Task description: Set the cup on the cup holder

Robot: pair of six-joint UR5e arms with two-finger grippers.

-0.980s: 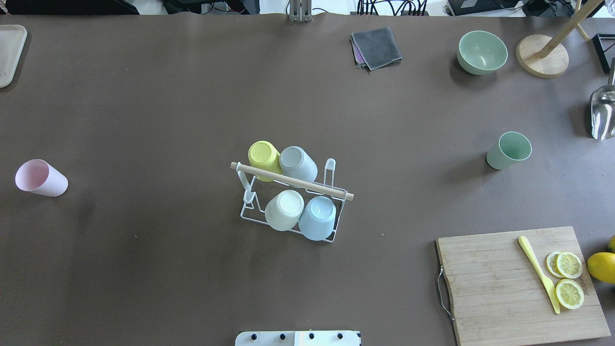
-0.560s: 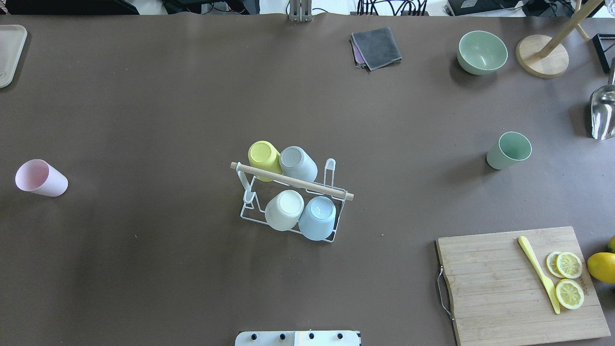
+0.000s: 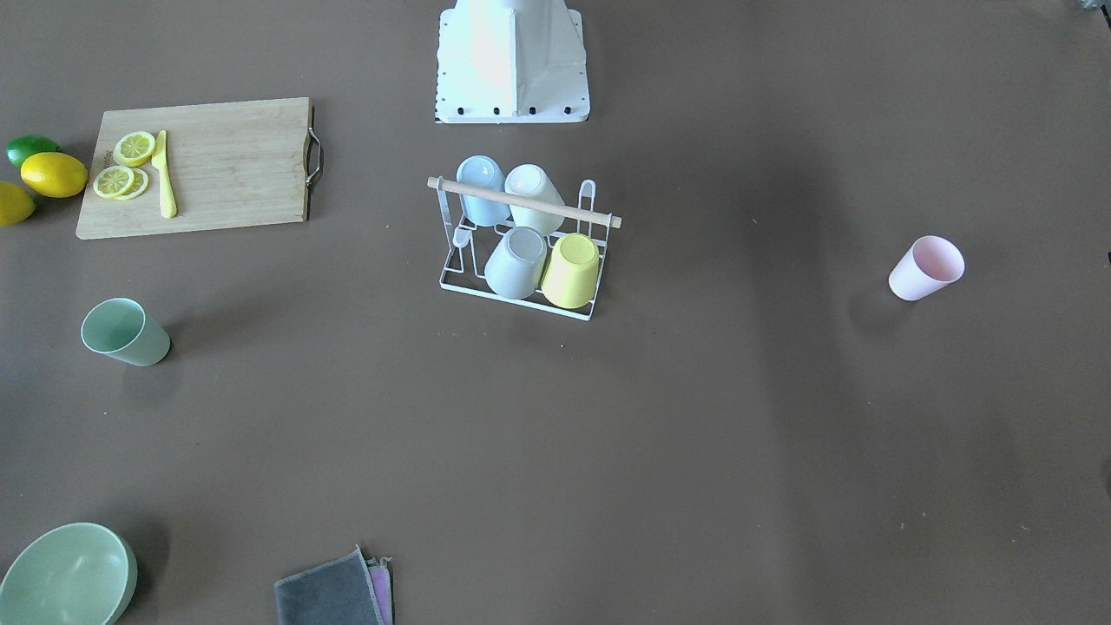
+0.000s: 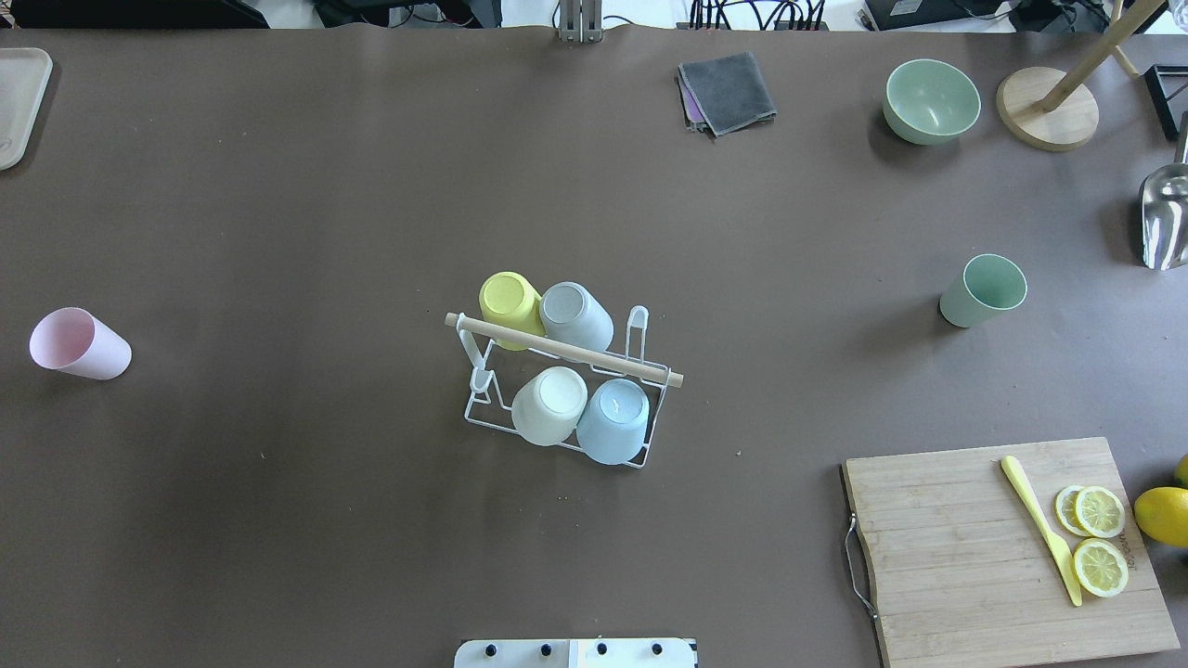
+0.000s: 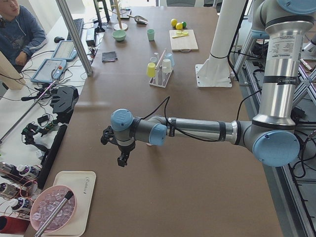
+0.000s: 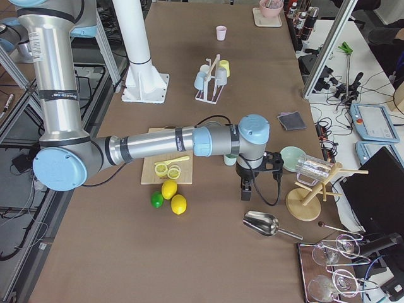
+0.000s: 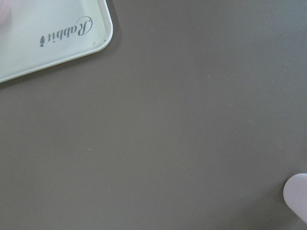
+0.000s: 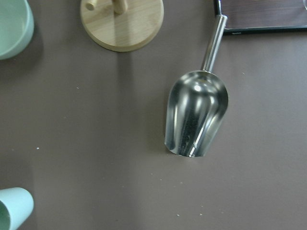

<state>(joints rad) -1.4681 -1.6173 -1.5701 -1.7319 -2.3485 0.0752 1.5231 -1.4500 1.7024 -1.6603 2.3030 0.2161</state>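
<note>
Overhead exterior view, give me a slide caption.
Cup holder carries four upturned cups; pink cup and green cup stand apart.

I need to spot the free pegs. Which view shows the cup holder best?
Overhead exterior: the cup holder sits mid-frame, four upturned cups on it, two bare pegs clear. Front-facing shows much the same, mirrored. Both side views show it small and far; the wrist views miss it.

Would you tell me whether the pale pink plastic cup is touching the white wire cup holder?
Apart. The overhead view shows the pale pink plastic cup far left of the white wire cup holder, with brown table showing between them.
</note>
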